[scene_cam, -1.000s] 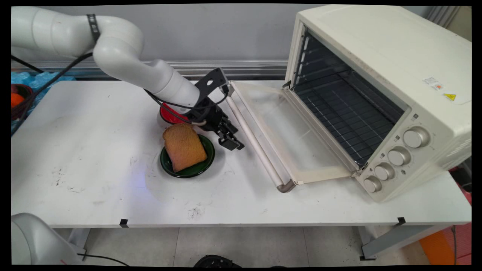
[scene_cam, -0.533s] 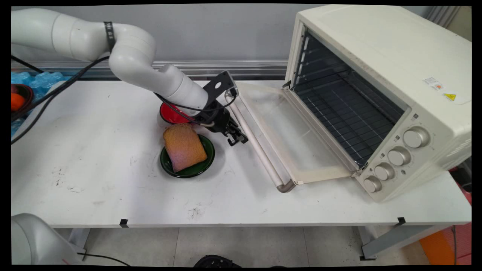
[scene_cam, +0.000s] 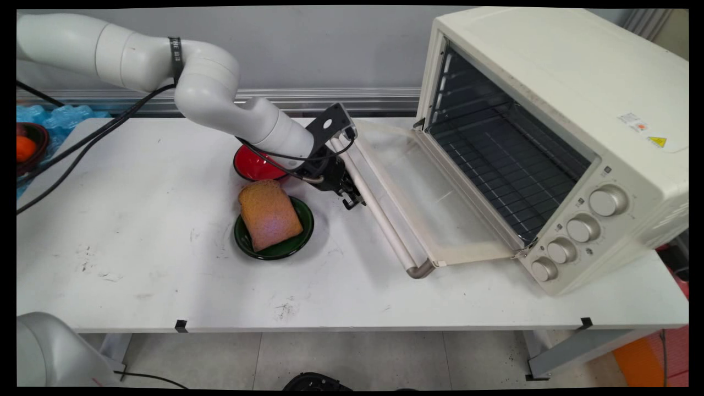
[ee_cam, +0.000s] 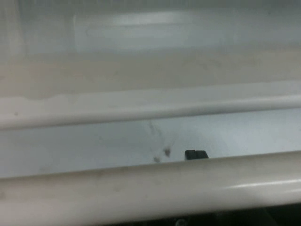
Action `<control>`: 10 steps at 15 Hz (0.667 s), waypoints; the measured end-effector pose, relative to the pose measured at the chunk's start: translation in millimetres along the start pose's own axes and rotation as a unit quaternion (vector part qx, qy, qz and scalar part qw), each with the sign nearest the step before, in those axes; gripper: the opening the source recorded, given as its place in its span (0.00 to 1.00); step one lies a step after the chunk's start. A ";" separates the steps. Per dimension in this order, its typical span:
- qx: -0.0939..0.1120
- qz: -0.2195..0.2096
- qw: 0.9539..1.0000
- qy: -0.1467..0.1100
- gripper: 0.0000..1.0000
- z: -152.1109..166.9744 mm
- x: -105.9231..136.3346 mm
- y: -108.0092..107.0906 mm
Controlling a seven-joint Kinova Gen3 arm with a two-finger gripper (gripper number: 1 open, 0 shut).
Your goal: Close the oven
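My gripper (scene_cam: pixel 352 199) is low over the table, pressed against the left side of the long cream handle bar (scene_cam: pixel 379 217) of the toaster oven's door (scene_cam: pixel 434 203), which hangs open and nearly flat. In the hand view the handle bar (ee_cam: pixel 150 188) runs across the bottom of the picture, very close, with the door's glass pane (ee_cam: pixel 150 136) behind it. Just left of the gripper, a slice of brown toast (scene_cam: pixel 269 214) lies on a dark green plate (scene_cam: pixel 300 242). A red bowl (scene_cam: pixel 254 165) sits behind the plate, partly hidden by my wrist.
The cream toaster oven (scene_cam: pixel 555 132) fills the table's right half, with wire racks inside and several knobs (scene_cam: pixel 583 228) on its front. Black cables (scene_cam: pixel 82 146) trail from the arm across the table's left. A bowl holding something orange (scene_cam: pixel 25 148) sits off the table's left edge.
The gripper has moved right and back, away from the plate and up against the door handle. The handle and the door's free edge have shifted slightly right.
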 end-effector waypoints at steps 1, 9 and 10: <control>0.001 0.000 1.000 0.003 0.00 0.3 1.2 -0.5; 0.013 0.004 0.999 0.041 0.00 -8.5 27.9 -4.6; 0.014 0.005 0.999 0.047 0.00 -10.5 33.6 -5.0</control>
